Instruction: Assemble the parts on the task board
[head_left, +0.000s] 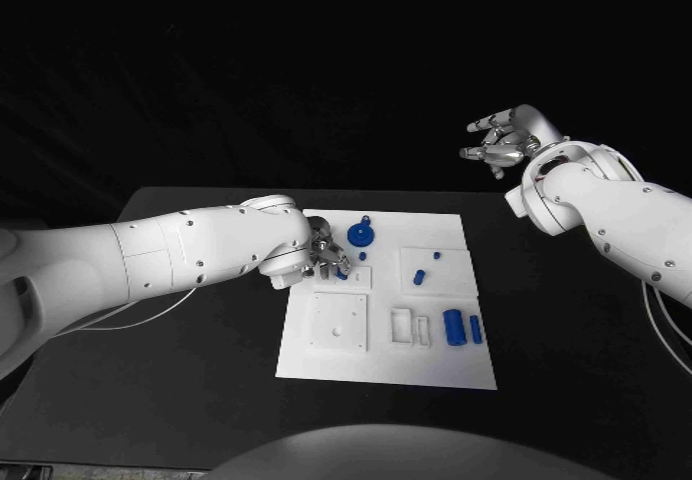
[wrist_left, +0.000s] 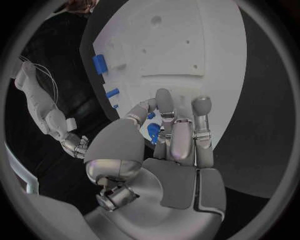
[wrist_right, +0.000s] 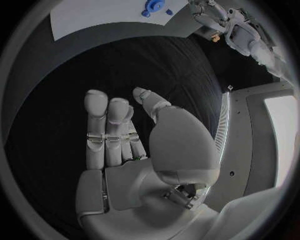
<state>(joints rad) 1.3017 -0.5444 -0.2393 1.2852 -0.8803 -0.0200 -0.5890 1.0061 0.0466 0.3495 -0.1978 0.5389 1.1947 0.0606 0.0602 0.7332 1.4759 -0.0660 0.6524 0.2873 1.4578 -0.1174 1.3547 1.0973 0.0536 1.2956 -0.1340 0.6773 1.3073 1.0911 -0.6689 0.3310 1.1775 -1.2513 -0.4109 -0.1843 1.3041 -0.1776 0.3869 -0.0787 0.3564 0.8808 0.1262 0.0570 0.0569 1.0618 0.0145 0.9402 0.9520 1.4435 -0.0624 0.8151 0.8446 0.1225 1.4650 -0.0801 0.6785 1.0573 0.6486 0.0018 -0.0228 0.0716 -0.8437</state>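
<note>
You are looking down on a black desk (head_left: 188, 400) in a dark room, with the white task board (head_left: 389, 365) lying flat at its middle. The board's near and left margins are bare white, and open desk runs all round it, widest toward you and to your left.

Your left hand (head_left: 320, 257) sits over the board's far left corner, fingers curled in and pinching a small blue part (wrist_left: 152, 131) between thumb and fingers; in the left wrist view the pinched piece is hidden. Just beside that hand, on the board's far edge, lies a round blue disc part (head_left: 362, 236). Further right are two small blue pegs (head_left: 420, 277), and near the right edge a larger blue cylinder (head_left: 453, 326) stands next to a slimmer blue piece (head_left: 475, 327). A raised white square block (head_left: 336, 322) and two white slotted recesses (head_left: 401, 324) occupy the middle.

Your right hand (head_left: 500, 143) is lifted well clear, beyond the desk's far right corner, fingers spread and holding nothing.
</note>
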